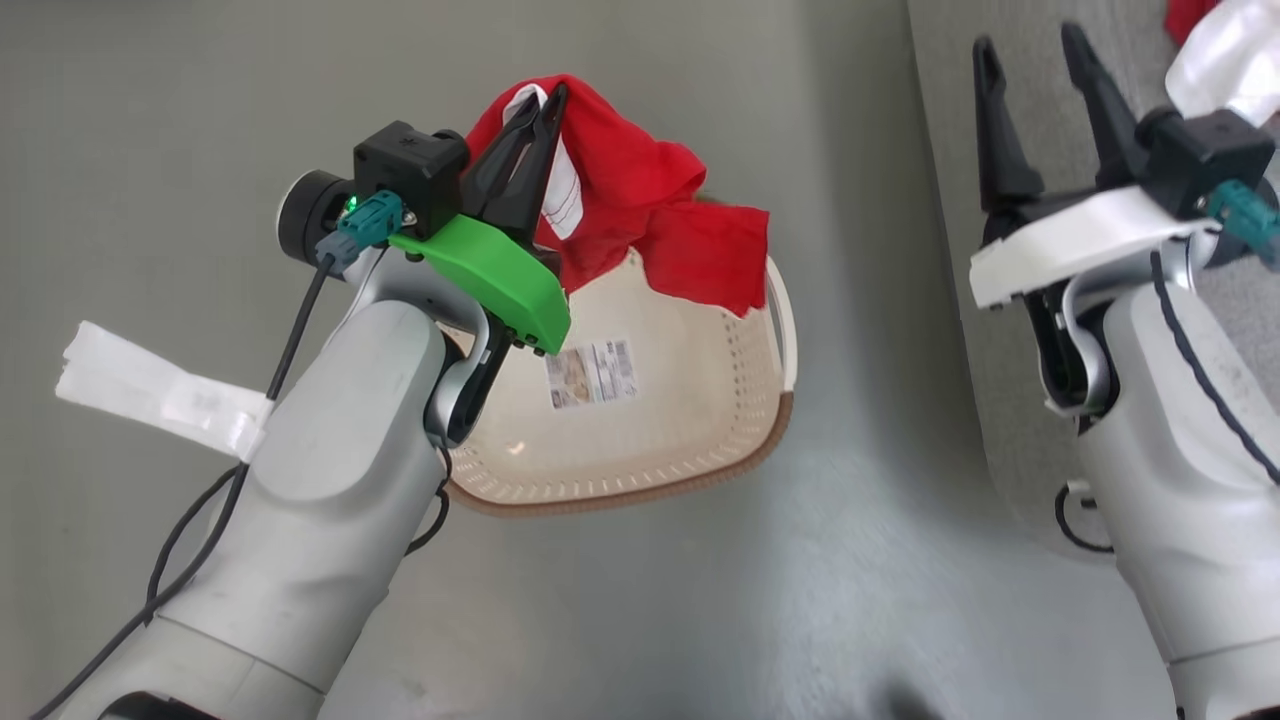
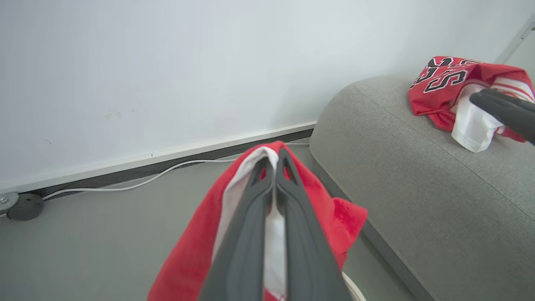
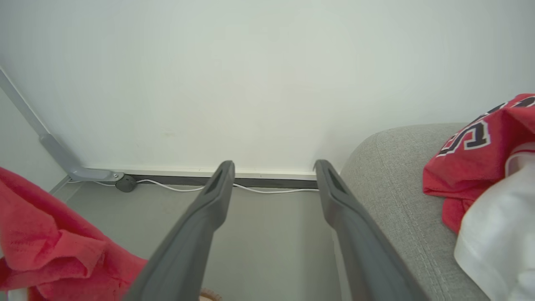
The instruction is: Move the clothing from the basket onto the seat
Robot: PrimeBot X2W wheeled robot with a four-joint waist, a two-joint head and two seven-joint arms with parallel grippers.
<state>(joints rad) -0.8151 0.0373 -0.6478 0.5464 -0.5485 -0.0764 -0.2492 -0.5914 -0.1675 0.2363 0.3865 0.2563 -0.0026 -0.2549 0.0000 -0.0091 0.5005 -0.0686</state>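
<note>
My left gripper [image 1: 545, 100] is shut on red shorts [image 1: 640, 205] with a white stripe, held up above the cream basket [image 1: 690, 420] with its brown rim. In the left wrist view the shorts [image 2: 196, 246] drape around the shut left gripper [image 2: 273, 155]. The red jersey [image 2: 449, 81] with black-and-white lettering lies on the grey seat [image 2: 418, 175] at the right. My right gripper [image 1: 1030, 45] stands open and empty over the seat's edge [image 1: 960, 200]. In the right wrist view the open right gripper [image 3: 273, 165] points at the wall, with the jersey [image 3: 476, 159] on the seat [image 3: 397, 184].
A label sticker [image 1: 592, 373] lies inside the basket. White tape [image 1: 160, 395] is stuck to the cable along my left arm. A white cable [image 2: 138, 182] runs along the baseboard beneath the white wall, and a small grey floor fitting [image 2: 21, 205] sits at the left.
</note>
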